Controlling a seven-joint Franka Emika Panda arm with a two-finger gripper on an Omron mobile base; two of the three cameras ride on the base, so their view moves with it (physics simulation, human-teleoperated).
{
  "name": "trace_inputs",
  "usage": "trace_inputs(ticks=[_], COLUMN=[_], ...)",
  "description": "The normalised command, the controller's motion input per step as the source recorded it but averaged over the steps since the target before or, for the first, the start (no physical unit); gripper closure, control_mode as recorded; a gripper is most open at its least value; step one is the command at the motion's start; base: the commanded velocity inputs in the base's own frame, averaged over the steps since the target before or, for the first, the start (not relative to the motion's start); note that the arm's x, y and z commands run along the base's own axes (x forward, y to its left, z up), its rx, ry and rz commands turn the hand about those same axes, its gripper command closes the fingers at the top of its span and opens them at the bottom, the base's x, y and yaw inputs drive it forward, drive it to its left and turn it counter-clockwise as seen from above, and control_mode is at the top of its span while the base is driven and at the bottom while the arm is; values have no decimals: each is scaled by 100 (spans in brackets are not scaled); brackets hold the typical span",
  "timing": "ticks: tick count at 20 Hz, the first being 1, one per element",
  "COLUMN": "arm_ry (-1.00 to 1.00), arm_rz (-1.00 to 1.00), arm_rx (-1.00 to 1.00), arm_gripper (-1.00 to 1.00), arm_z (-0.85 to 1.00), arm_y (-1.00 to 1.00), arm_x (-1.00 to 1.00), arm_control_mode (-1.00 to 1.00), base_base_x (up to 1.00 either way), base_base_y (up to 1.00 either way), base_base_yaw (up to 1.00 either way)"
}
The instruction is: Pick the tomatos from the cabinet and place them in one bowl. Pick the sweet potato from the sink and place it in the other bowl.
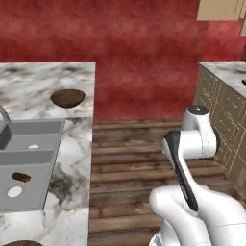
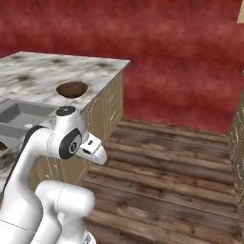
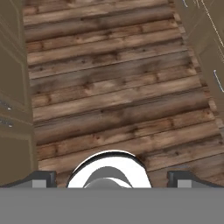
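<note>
Gripper: fingertips wide apart at bottom of hand view, nothing btwn them, released and empty. It looks down at bare wood floor, cabinet fronts either side. Arm folded over base, mid-aisle, well apart from any task item.

Nearest on counter: a dark brown rim at bottom edge of left base view, prob. the second bowl; too cut off to see contents.

Next out, sink, double basin. Near basin holds a dark brown oblong lump just beside the drain, likely the sweet potato, not yet picked.

Further along marble counter: bowl, looks empty from both base views, no red in it.

Farthest: tan wall cabinet at top right, across the aisle, above a second counter. Can't tell if door is open; tomatos not seen.

Judgement: nothing placed as far as visible. All left: fetch tomatos, bowl them, then potato to other bowl. Early stage.
</note>
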Motion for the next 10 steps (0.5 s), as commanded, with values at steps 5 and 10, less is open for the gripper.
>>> trace_inputs(ticks=[5,10], arm_ry=[0,0], arm_rz=[0,0], arm_rx=[0,0], arm_gripper=[-100,-100], arm_z=[0,0], arm_y=[0,0], arm_x=[0,0], arm_control_mode=[100,100], base_base_x=[34,42], base_base_y=[-3,2], base_base_yaw=[-27,-13])
